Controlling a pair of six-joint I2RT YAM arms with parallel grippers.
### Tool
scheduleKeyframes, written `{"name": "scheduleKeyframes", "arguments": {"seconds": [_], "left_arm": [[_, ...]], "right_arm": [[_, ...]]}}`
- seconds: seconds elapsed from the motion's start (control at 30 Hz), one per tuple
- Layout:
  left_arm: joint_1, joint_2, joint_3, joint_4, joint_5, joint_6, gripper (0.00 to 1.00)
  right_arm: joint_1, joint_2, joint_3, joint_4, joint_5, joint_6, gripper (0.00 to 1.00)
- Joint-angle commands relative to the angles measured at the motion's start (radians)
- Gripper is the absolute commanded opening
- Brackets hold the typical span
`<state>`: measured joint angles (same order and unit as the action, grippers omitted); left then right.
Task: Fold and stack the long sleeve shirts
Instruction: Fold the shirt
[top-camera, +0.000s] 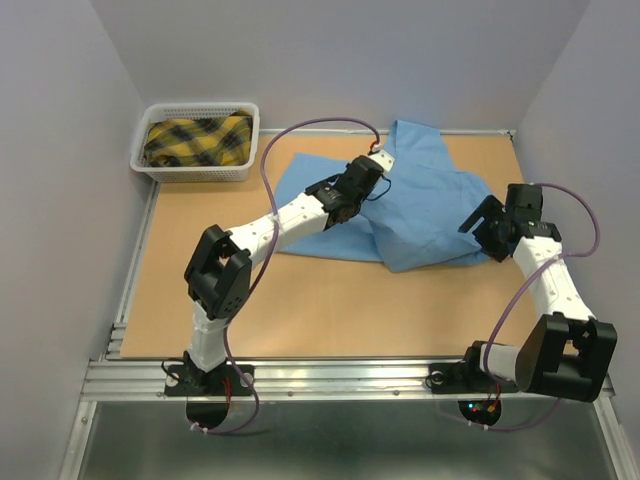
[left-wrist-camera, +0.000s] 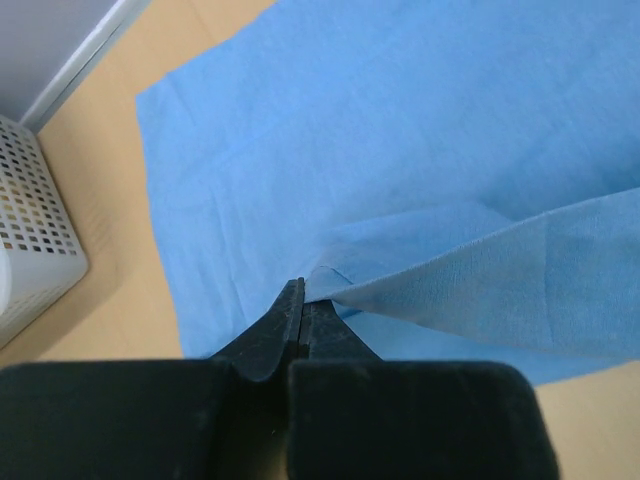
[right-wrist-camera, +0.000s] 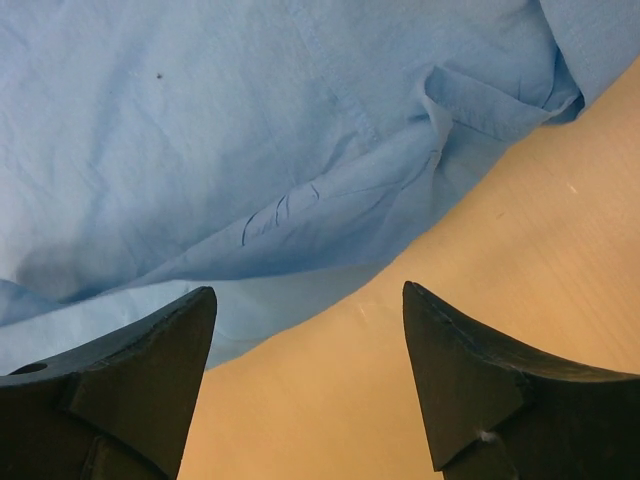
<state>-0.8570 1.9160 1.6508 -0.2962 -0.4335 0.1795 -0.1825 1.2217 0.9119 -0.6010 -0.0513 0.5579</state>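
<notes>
A light blue long sleeve shirt (top-camera: 420, 205) lies rumpled and partly folded on the far middle of the wooden table. My left gripper (top-camera: 335, 212) hangs over the shirt's left part and is shut on a fold of its cloth (left-wrist-camera: 330, 285), which lifts off to the right in the left wrist view. My right gripper (top-camera: 478, 228) is open and empty well above the table at the shirt's right edge. In the right wrist view the shirt's hem (right-wrist-camera: 300, 270) lies just beyond my fingertips (right-wrist-camera: 195, 305).
A white mesh basket (top-camera: 165, 168) stands at the far left corner with a folded yellow and black plaid cloth (top-camera: 197, 140) in it. Grey walls close off the left, back and right. A metal rail (top-camera: 330, 372) runs along the near edge.
</notes>
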Motion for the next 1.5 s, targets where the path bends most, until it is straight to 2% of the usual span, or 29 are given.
{"name": "scheduleKeyframes", "arguments": {"seconds": [0.0,0.3,0.43,0.47,0.77,1.03,1.2,1.47], "left_arm": [[0.024,0.024,0.107,0.011,-0.062,0.020,0.00],[0.052,0.081,0.224,0.121,-0.137,0.047,0.00],[0.055,0.103,0.244,0.238,-0.169,0.135,0.00],[0.056,0.118,0.257,0.252,-0.174,0.162,0.00],[0.058,0.189,0.359,0.290,-0.228,0.215,0.00],[0.056,0.196,0.372,0.379,-0.274,0.265,0.00],[0.052,0.192,0.376,0.408,-0.269,0.307,0.01],[0.001,0.143,0.247,0.578,-0.255,0.426,0.02]], "right_arm": [[0.003,0.004,0.082,0.036,0.019,0.025,0.79],[0.003,0.025,0.078,0.056,-0.048,0.024,0.76],[0.003,0.019,0.045,0.089,-0.123,0.001,0.70],[0.003,0.019,0.027,0.092,-0.154,0.000,0.66],[0.003,0.081,-0.060,0.197,-0.249,0.042,0.45],[0.003,0.229,-0.096,0.387,-0.311,0.174,0.38],[0.003,0.294,-0.091,0.443,-0.285,0.223,0.31],[0.002,0.320,-0.128,0.466,-0.154,0.303,0.31]]}}
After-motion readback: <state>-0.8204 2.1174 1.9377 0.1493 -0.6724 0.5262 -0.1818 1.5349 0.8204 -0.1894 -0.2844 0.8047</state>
